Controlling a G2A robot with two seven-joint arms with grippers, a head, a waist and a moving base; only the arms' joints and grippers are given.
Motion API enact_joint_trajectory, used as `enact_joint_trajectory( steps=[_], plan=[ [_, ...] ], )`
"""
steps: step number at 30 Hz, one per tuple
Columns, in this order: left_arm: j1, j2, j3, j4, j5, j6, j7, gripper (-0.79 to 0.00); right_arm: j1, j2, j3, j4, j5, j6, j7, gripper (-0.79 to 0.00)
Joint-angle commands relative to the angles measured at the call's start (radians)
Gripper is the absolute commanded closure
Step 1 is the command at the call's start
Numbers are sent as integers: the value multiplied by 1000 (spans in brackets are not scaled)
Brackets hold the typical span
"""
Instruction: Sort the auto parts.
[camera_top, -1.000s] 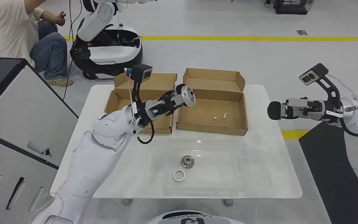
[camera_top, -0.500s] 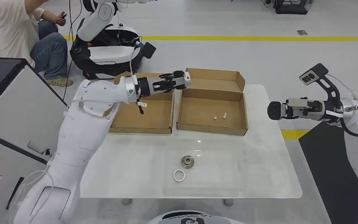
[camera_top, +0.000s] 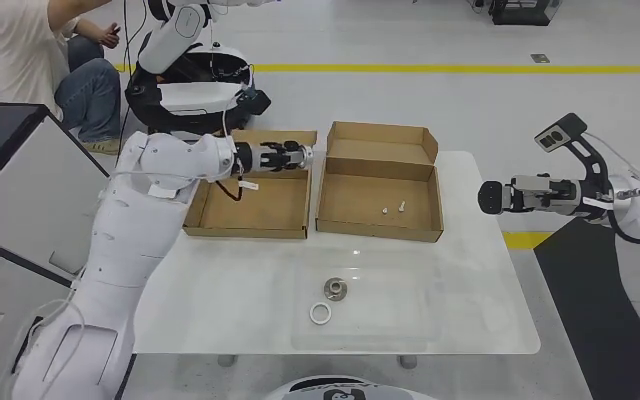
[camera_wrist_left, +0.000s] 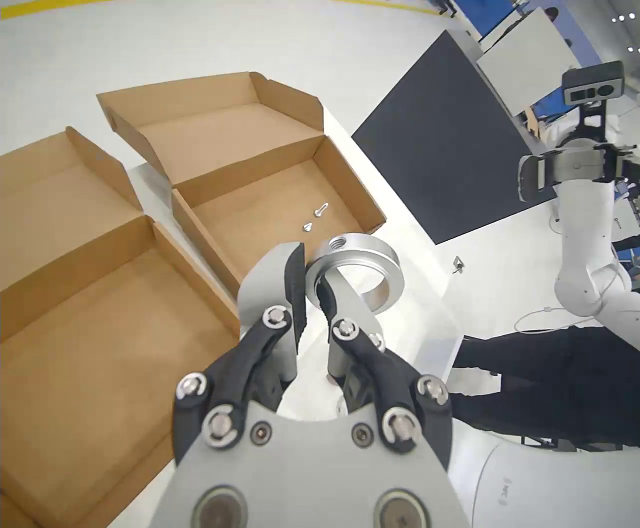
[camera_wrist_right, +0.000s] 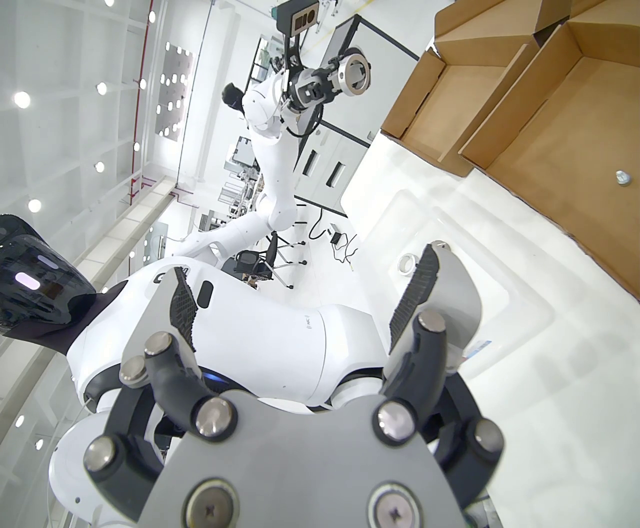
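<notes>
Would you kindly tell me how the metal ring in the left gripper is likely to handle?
The metal ring looks thick-walled, so it is probably stiff and heavy for its size. Its smooth surface may slip in the left gripper, which pinches only one wall. Dropped on edge, it could roll.

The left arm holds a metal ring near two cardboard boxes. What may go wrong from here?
1. The left gripper pinches the silver metal ring at one spot of its wall, so it might slip out.
2. It hangs near where the left brown cardboard box meets the right brown cardboard box, so a release here might land in the wrong one.
</notes>
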Motion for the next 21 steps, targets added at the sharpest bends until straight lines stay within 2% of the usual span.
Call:
enact_joint_trajectory(
  steps=[1,9,12,16,21],
  plan=[
    [1,0,1,1,-1,3,2,0,0,0,0,0,0,0,0,-785],
    [1,0,1,1,-1,3,2,0,0,0,0,0,0,0,0,-785],
    [7,0,23,2,51,20,13,0,0,0,0,0,0,0,0,-785],
    [-46,-5,81,64,163,100,-23,0,0,0,0,0,0,0,0,-785],
    [-112,-21,171,145,241,156,-78,0,0,0,0,0,0,0,0,-785]
  ],
)
